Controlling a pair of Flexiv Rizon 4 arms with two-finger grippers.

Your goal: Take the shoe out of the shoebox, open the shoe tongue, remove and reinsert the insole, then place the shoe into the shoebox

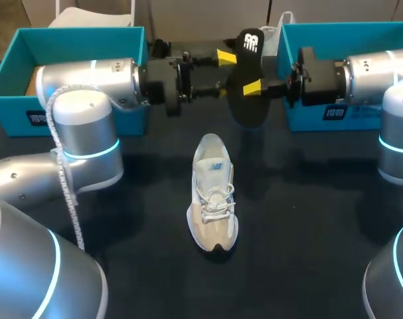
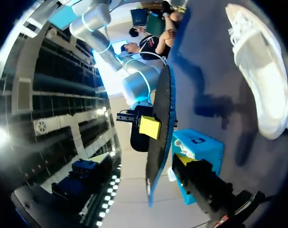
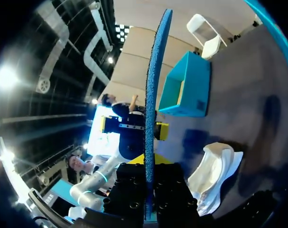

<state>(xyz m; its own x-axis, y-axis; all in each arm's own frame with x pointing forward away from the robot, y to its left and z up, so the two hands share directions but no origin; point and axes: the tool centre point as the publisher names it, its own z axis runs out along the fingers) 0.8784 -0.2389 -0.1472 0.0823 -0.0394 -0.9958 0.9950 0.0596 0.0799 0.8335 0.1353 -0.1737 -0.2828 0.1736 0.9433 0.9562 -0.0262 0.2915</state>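
The dark insole (image 1: 247, 109) is clamped on edge between the fingers of the right gripper (image 1: 255, 86), in the upper middle of the head view. The left gripper (image 1: 222, 73) is held just beside it, fingers spread wide. The white shoe (image 1: 213, 199) is seen at the centre of the worktop (image 1: 307, 219), below the insole. One teal shoebox (image 1: 15, 73) is set at the upper left, another shoebox (image 1: 360, 40) at the upper right.

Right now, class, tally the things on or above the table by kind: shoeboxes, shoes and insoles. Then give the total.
Teal shoebox: 2 (left, right)
Shoe: 1
Insole: 1
Total: 4
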